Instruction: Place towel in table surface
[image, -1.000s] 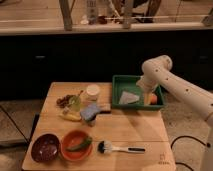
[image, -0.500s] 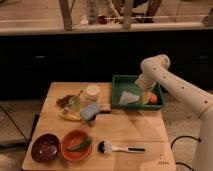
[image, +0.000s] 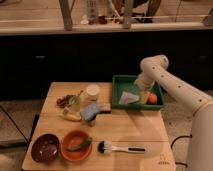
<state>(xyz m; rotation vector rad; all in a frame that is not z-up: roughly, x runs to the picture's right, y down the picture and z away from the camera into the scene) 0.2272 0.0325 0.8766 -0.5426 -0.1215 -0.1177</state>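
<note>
Dim room, dark cabinet fronts behind, light wooden plank worktop (image: 131, 129) in the middle of the frame, small dark logo (image: 161, 161) at its lower right corner.

Gripper (image: 141, 93) down inside the green tray (image: 135, 77) at the worktop's upper right, hung from a white arm (image: 172, 86) curving in from the right edge. Open or closed, and whether holding anything: impossible to tell.

Just left of the gripper, the pale towel (image: 128, 97), lying flat in the tray's left half, not on the bare wood; touching the gripper or not, unclear. Just right of the gripper, an orange fruit (image: 152, 98) in the tray's right corner.

Further out, left of the tray, a white cup (image: 92, 92) and a blue-grey sponge (image: 90, 111) below it. Near the left edge, dark red fruit (image: 63, 101) and a banana (image: 70, 116). Along the bottom, a dark bowl (image: 45, 148), an orange bowl (image: 75, 145) with something green inside, and a brush (image: 120, 148) lying on its side.
</note>
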